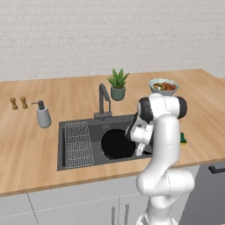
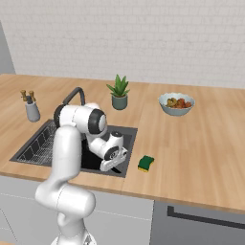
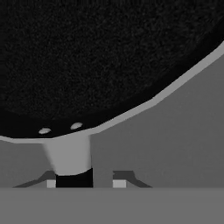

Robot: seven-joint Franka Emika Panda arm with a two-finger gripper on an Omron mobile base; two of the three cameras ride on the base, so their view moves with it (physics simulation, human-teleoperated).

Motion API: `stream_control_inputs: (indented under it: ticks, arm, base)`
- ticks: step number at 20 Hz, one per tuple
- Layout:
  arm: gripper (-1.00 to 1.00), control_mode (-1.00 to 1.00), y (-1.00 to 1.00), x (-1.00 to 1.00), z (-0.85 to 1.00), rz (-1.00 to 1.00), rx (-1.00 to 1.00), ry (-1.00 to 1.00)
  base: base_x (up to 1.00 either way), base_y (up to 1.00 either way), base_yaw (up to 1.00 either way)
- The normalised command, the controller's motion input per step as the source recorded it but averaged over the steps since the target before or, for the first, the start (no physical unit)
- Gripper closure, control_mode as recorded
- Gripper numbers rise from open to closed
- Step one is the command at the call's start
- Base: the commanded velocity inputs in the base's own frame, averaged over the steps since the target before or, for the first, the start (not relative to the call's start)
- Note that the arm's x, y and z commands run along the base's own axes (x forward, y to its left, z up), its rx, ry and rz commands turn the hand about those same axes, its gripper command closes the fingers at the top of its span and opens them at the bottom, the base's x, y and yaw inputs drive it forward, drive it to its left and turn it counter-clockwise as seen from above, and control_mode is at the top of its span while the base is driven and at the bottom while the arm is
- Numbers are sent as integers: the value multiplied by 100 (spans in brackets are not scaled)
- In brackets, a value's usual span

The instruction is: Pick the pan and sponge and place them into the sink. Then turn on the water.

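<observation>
Pan, left base view: black pan [image 1: 117, 143] lies flat in the sink [image 1: 72, 161], right of the wire rack [image 1: 78, 144]; the arm's hand is low over its near right edge, so the handle is hidden.
Faucet, left base view: dark faucet [image 1: 103, 102] stands behind the basin, no water running.
Sponge, left base view: a green corner of the sponge [image 1: 183, 139] peeks out past the arm, on the surface right of the sink.
Sponge, right base view: sponge [image 2: 146, 163] sits on the wooden surface [image 2: 201, 158], just beside the sink's right rim, not yet in the basin.
Gripper, right base view: gripper [image 2: 109, 166] reaches down into the sink's near right corner.
Jaws, hand view: gripper [image 3: 85, 181] tips stand a little apart, the pan's handle stub between them; whether they grip it I cannot tell.
Judgement: pan looks delivered; sponge and water remain.
Room: white brick wall, potted plant [image 2: 118, 93], fruit bowl [image 2: 177, 104], soap dispenser [image 1: 42, 114].
</observation>
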Motion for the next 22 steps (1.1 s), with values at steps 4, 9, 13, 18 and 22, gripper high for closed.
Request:
stream_control_inputs:
  ticks: [4, 9, 13, 18, 22]
  arm:
    - [-100, -100, 8, 0, 21, 0, 1, 0]
    - [-100, -100, 0, 0, 91, 0, 3, 0]
    - [-100, -100, 0, -7, 100, 0, 1, -7]
    - [-100, -100, -1, -30, 100, 0, 0, -6]
    - [-100, -100, -8, -56, 100, -14, 3, -11]
  base:
    - [0, 0, 0]
    - [0, 0, 0]
    - [0, 0, 0]
    - [0, 0, 0]
    - [0, 0, 0]
